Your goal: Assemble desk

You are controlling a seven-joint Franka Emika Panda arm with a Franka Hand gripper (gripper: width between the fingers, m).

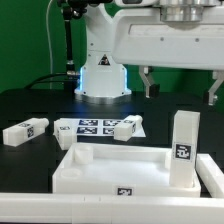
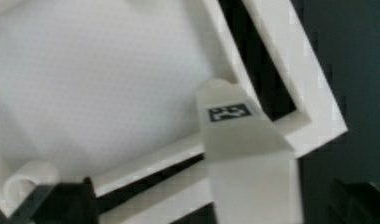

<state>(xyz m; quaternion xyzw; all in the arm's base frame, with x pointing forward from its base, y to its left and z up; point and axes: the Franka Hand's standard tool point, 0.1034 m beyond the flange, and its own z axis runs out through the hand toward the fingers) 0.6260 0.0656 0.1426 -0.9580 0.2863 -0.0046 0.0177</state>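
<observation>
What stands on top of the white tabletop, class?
One white leg stands upright on the tabletop, at its corner on the exterior view's right. The socket beneath it is covered, so its seating cannot be seen.

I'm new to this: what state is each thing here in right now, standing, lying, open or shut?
White plastic tray-like tabletop: lying flat, hollow side up.
Upright white block leg: standing at the tabletop's corner, not held.
Second white block leg: lying loose on the black table.
Third white block leg: lying at the marker board's end.
Pincer: open, empty.
</observation>
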